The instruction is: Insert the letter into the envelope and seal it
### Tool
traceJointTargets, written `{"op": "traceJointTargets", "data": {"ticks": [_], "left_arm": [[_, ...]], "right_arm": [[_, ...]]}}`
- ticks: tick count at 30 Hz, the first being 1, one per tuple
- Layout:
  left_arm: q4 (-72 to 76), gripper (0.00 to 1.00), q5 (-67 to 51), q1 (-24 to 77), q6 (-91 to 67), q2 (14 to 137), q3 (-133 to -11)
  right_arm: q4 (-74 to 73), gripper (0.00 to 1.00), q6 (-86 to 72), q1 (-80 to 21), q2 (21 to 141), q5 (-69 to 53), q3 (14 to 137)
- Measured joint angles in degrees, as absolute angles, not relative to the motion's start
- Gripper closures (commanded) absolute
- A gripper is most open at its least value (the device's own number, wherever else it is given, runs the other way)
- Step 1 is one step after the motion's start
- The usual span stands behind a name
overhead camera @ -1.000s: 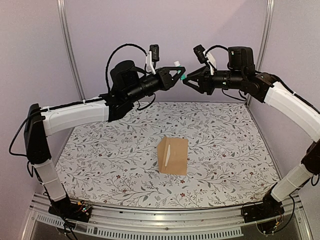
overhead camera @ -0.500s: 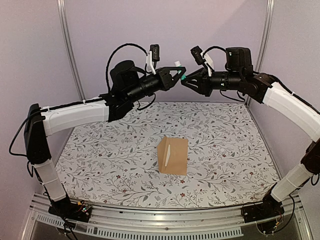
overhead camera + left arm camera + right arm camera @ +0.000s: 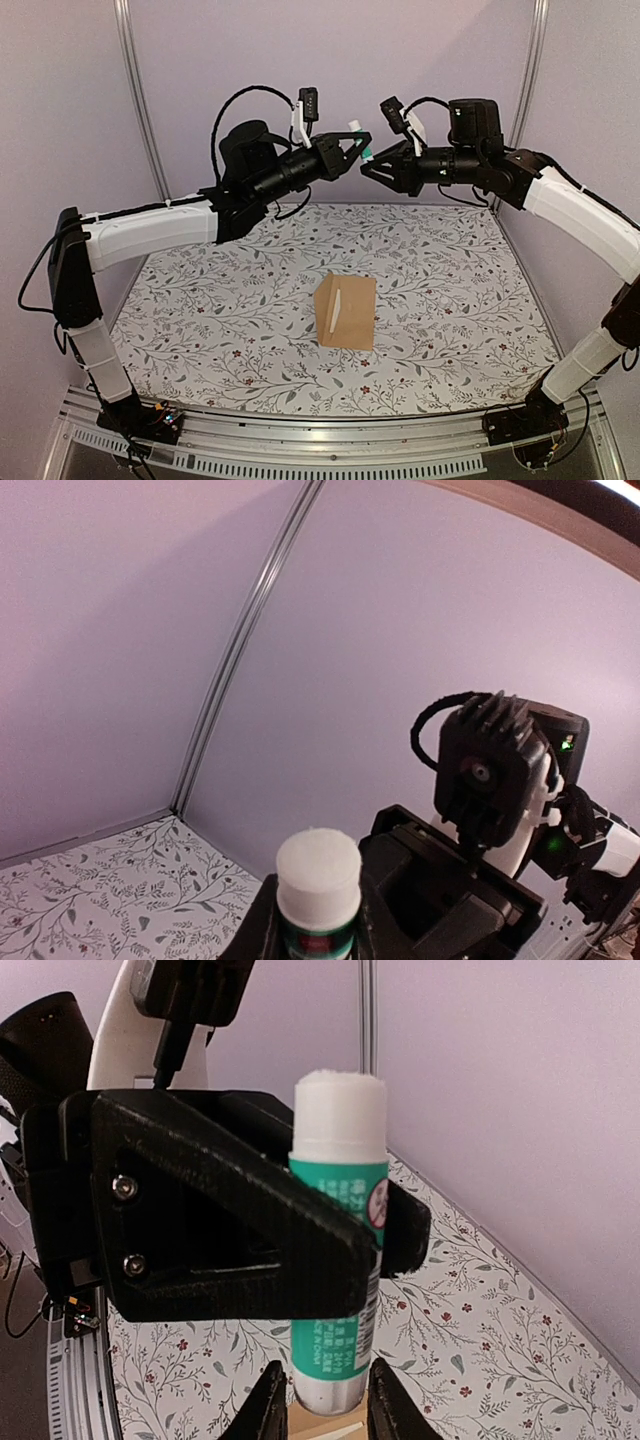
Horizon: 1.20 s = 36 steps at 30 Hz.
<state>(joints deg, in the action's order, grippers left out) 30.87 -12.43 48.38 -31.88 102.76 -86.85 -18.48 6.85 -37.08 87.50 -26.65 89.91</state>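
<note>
While the envelope (image 3: 347,311) lies flat near the middle of the floral counter (image 3: 200,300), both arms are raised well above it, near the back wall. A thin cream sliver shows on the envelope's face; can't tell if that is the letter. No other cream sheet is visible.

Left hand (image 3: 357,146) pinches a glue stick (image 3: 340,1120): green body, white cap. In the right wrist view one black left finger (image 3: 230,1230) crosses in front of the stick's body, with the cap sticking out above it. Left wrist view shows the white cap and the top of the green body at the bottom edge, with the right arm's wrist facing it.

Right hand (image 3: 372,170) sits tip to tip with the left. Its fingers (image 3: 268,1405) are spread, one on each side of the stick's lower end, just beside it. Can't tell if they touch.
</note>
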Motion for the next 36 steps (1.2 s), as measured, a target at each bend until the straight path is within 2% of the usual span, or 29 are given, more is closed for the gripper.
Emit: {"op": "traceJointTargets", "data": {"ticks": [11, 14, 18, 24, 25, 29, 33, 36], "left_arm": [[31.0, 1.00, -12.7, 48.4, -31.9, 102.8, -86.8], [31.0, 1.00, -12.9, 48.4, -32.2, 102.8, -86.8], [30.9, 1.00, -12.9, 48.4, -32.6, 102.8, -86.8], [31.2, 1.00, -12.8, 48.3, -32.9, 102.9, -87.0], [31.2, 1.00, -12.8, 48.3, -33.1, 103.1, -87.1], [31.3, 1.00, -12.7, 48.2, -33.3, 103.5, -87.3], [30.8, 1.00, -12.7, 48.2, -33.2, 103.9, -87.3], [30.8, 1.00, -12.4, 48.1, -33.0, 104.2, -87.3]], "right_arm": [[-19.1, 0.73, 6.9, -37.1, 87.5, -26.7, 89.3], [-19.1, 0.78, 7.0, -37.1, 87.5, -26.7, 89.4], [-19.1, 0.90, 7.2, -37.1, 87.5, -26.9, 89.5], [-19.7, 0.92, 7.5, -37.1, 87.6, -28.3, 89.5], [-19.7, 0.91, 7.5, -37.0, 87.6, -29.3, 89.5], [-19.7, 0.74, 6.8, -36.3, 87.6, -34.2, 89.6], [-19.2, 0.68, 6.5, -36.3, 87.6, -34.7, 89.6], [-19.3, 0.68, 6.9, -36.3, 87.6, -33.0, 89.6]]}}
